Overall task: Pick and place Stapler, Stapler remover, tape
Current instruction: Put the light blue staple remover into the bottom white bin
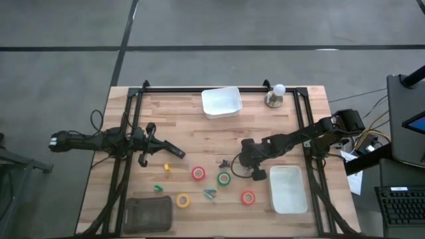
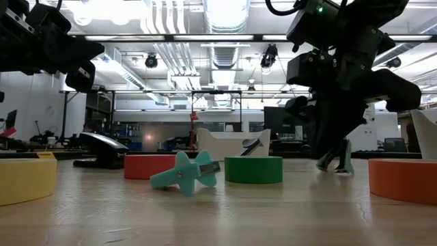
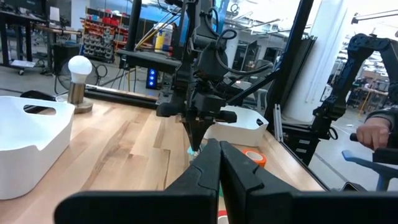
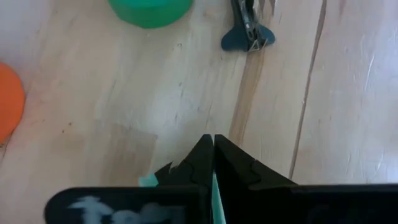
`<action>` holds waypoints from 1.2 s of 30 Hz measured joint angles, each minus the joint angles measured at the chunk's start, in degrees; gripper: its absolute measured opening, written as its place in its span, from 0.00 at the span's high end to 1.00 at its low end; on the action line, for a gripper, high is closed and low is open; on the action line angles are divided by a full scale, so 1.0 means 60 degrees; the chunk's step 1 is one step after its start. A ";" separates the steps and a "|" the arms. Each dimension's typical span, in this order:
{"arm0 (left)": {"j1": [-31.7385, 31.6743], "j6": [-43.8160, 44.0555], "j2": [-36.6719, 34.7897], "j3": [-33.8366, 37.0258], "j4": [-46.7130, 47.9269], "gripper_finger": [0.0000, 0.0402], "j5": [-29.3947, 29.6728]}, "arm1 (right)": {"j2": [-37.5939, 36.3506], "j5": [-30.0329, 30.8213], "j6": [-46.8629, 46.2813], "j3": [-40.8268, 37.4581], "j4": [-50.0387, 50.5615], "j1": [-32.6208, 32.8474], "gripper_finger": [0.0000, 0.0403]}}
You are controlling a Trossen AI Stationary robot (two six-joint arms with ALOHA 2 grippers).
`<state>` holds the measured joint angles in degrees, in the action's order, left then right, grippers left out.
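My right gripper [image 4: 213, 163] clamped shut on small teal plastic staple remover [image 4: 150, 180]; second, dark staple remover [image 4: 247, 30] ahead of jaws. Carry step; next, white rectangular bin [image 1: 287, 190]. Left gripper [image 3: 219, 163] closed, empty.

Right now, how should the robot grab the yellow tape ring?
Probably from straight above. The yellow tape lies flat, hole facing up, nothing touching it. Pinch the ring's wall, one finger in the hole, one outside; a sideways grab would likely slip off its low round edge.
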<state>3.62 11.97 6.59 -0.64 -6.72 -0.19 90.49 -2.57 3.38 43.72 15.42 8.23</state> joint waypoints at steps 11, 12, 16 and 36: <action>0.0003 0.0000 -0.0004 0.0001 0.0006 0.98 0.0002 | -0.0504 0.0033 -0.0576 0.1038 0.0649 0.0004 0.98; 0.0002 0.0000 -0.0004 0.0004 0.0007 0.98 0.0004 | -0.0561 0.0033 -0.0590 0.1183 0.0845 0.0005 0.98; 0.0002 0.0000 -0.0004 0.0002 0.0022 0.98 0.0000 | -0.0841 0.0039 -0.1033 0.1754 0.1702 0.0141 0.98; 0.0004 0.0000 0.0015 0.0001 0.0220 0.98 0.0003 | -0.1466 0.1704 -0.5666 0.3785 0.5952 0.3762 0.98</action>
<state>3.64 11.97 6.68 -0.64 -5.40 -0.17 81.69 7.66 -30.62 66.43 51.13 30.80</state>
